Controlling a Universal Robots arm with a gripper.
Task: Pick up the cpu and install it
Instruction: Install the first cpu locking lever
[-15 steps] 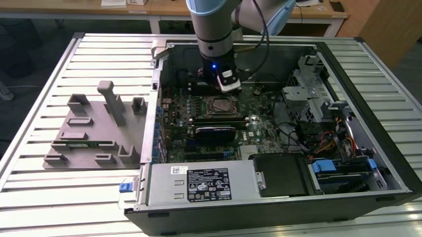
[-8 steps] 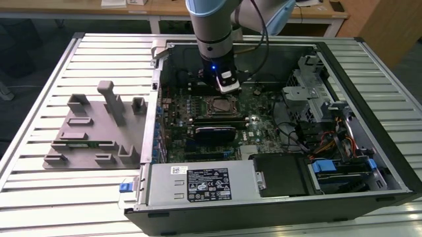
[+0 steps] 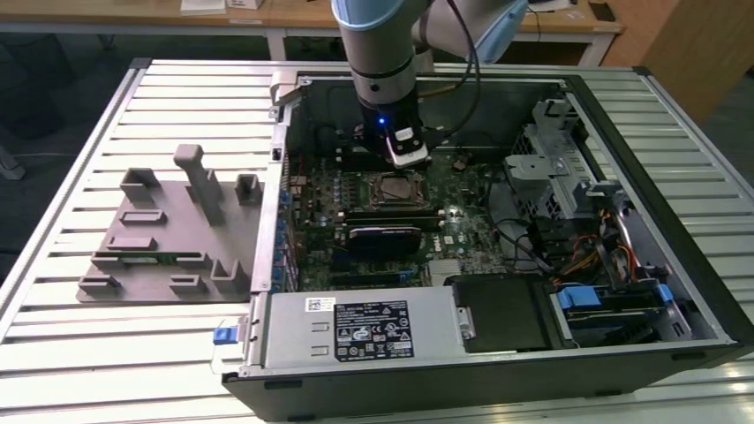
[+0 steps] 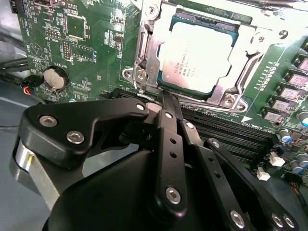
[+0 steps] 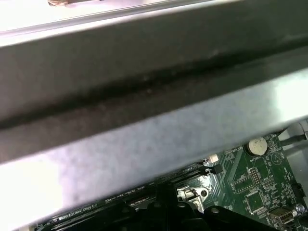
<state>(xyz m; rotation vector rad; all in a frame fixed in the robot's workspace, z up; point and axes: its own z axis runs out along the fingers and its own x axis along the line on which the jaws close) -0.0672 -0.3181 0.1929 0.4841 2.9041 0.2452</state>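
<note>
Exterior view: arm reaching down into the open computer case (image 3: 659,291), gripper (image 3: 407,161) hanging low over the motherboard (image 3: 471,225), just beside the socket frame (image 3: 393,191). Grey fixture block (image 3: 165,234) well apart, on the slatted table (image 3: 71,353) at the exterior view's left.

Second wrist view: gripper (image 4: 163,98) with fingers (image 4: 168,120) pressed together, nothing between them. Fingertips just short of the near edge of the socket frame (image 4: 144,48). Cpu (image 4: 199,53) just beyond the fingertips, lying flat inside the frame with its silver top bare. Coin battery (image 4: 54,79) off to one side of the fingers, memory slots (image 4: 226,132) passing under them.

First wrist view: broad blurred metal edge of the case (image 5: 144,96) across most of the frame; past it a strip of motherboard (image 5: 255,183) with the coin battery (image 5: 256,144).

Step in hand: cpu looks already seated, fingers empty, so apparently the close of placing. Worth checking that the chip sits level and square in the frame, with no corner riding up, and keeping closed fingertips clear of the metal top and of the frame's lever side.

Hard to make out: whether fingertips touch the frame or hover just above. Frame's far edge cut off. Whether the retention plate is clamped down over the chip, not clear. Chip itself too small to judge in the exterior view.
</note>
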